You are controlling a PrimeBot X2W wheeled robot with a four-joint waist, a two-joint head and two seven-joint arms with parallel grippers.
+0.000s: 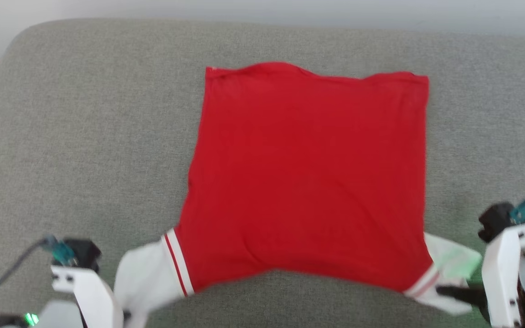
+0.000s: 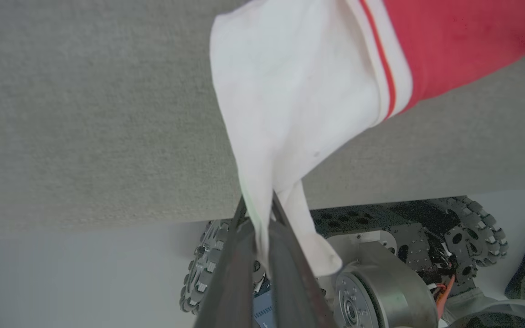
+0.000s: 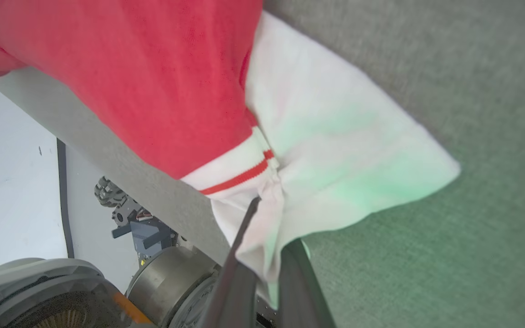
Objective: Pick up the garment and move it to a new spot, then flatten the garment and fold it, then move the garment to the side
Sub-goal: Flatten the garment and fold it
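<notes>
The garment (image 1: 308, 182) lies spread on the grey padded surface (image 1: 84, 136). The left gripper (image 2: 258, 209) and right gripper (image 3: 269, 228) each pinch one of its white cuffs (image 1: 146, 278), probably to tension it flat.

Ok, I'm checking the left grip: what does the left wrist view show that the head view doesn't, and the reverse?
Left wrist view adds: the left gripper pinched shut on the white cuff, and the robot's wheeled base. Head view adds: the garment spread flat, its far hem, and the other cuff at lower right. Both: the first cuff's red stripe and the grey surface.
</notes>
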